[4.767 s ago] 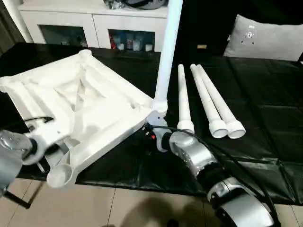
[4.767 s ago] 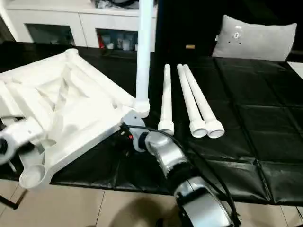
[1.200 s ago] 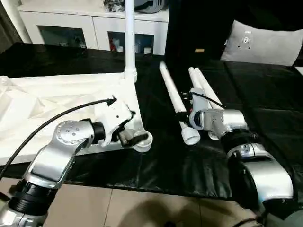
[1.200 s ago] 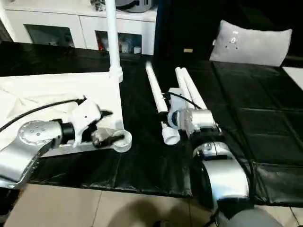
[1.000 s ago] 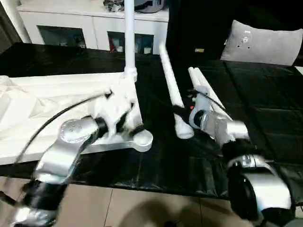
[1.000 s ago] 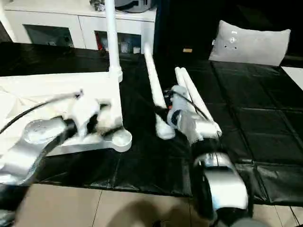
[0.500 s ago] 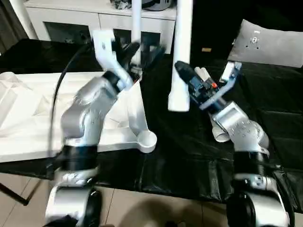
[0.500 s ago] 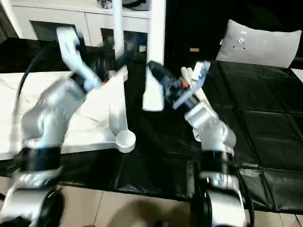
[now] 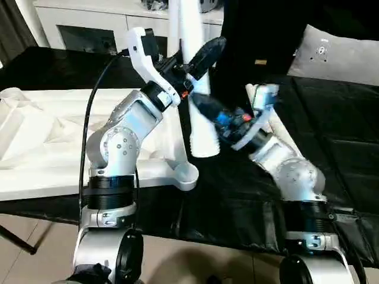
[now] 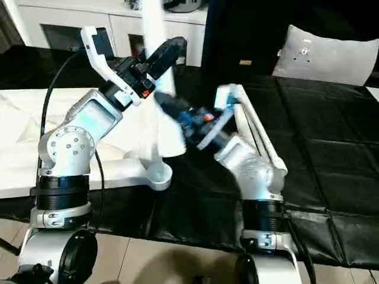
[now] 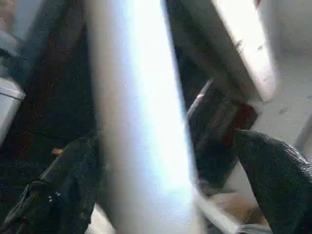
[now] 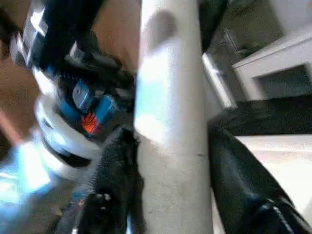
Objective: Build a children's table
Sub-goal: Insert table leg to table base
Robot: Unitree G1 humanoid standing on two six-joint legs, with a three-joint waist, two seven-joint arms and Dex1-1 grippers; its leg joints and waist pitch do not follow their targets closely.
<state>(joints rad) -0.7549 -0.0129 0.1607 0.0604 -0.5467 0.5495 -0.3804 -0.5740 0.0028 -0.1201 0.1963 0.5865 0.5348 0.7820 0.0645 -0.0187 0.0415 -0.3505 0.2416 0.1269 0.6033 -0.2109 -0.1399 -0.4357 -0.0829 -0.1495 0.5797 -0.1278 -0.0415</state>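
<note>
lying upside down on the black-covered desk (image 9: pixel 331 148) is the white table top (image 9: pixel 53 142), ribbed underside up, at the robot's left; a round corner socket (image 9: pixel 187 176) is seen at its near right corner, empty. one leg (image 9: pixel 173 23) is already stood upright in the far right corner socket, partly hidden by the arms.

a second white leg (image 9: pixel 201 127) is held off the desk, roughly upright & a bit tilted, wide end down, just right of the top's right edge & above the near socket w/o touching it. it is gripped by the right gripper (image 12: pixel 170 161): in the right wrist view the two black fingers (image 12: pixel 114 180) are pressed on either side of the tube, so closed on the leg. the right forearm is raised from the lower right, pointing toward the robot's left.

the left gripper (image 11: pixel 170 180) is set wide apart around the same leg higher up: in the left wrist view one dark finger (image 11: pixel 275 168) is kept well clear of the tube, the other is near its opposite side; contact can't be told. in the head views a black left finger (image 9: pixel 207 52) is seen angled up beside the leg.

two more legs (image 9: pixel 278 127) are left lying on the desk behind the right arm, mostly hidden. a white cabinet (image 9: pixel 89 26) w/ glass doors is at the back, a grey cushion (image 9: pixel 340 53) at far right.
</note>
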